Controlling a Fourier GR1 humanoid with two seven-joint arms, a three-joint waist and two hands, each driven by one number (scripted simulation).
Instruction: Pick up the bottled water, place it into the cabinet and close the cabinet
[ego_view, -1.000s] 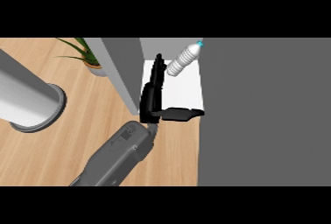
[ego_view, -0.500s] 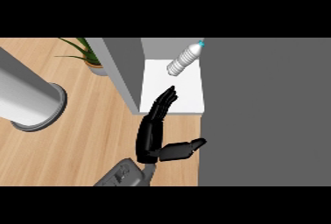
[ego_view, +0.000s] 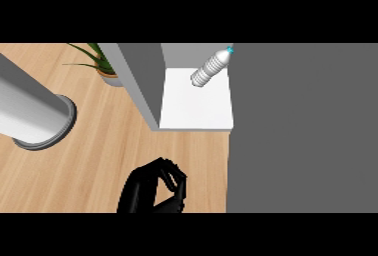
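- Left hand (ego_view: 153, 189): low in the head view, over the wooden floor (ego_view: 96, 165). Fingers curled in toward the palm, nothing between them; clenched and empty.
- Right hand: not in view.
- Bottled water (ego_view: 210, 68): ahead of the hand and a little to its right, well apart from it. It is inside the cabinet (ego_view: 137, 75), at the far end of the white shelf floor (ego_view: 196, 106).
- Long axis of the bottle: slanted, base toward the hand's side, cap away and to the right. Whether it leans on the back wall or lies flat, I cannot tell.
- Look of the bottle: clear-white ribbed body with a small blue cap at the far tip; the cap end touches or meets the edge of the grey panel.
- Grey panel (ego_view: 303, 125): just right of the hand and filling that whole side. Likely the open cabinet door, though no hinge or handle is visible.
- Judgement: placing looks done and closing remains. The coming move turns on the panel lying to the hand's right, not on the bottle. This hand is drawing back from the cabinet.
- Risk: the cap end sits at the panel edge and could get nudged as the door swings.
- Also present: a potted plant (ego_view: 100, 65) and a grey cylinder (ego_view: 33, 117), both ahead and to the left of the hand.
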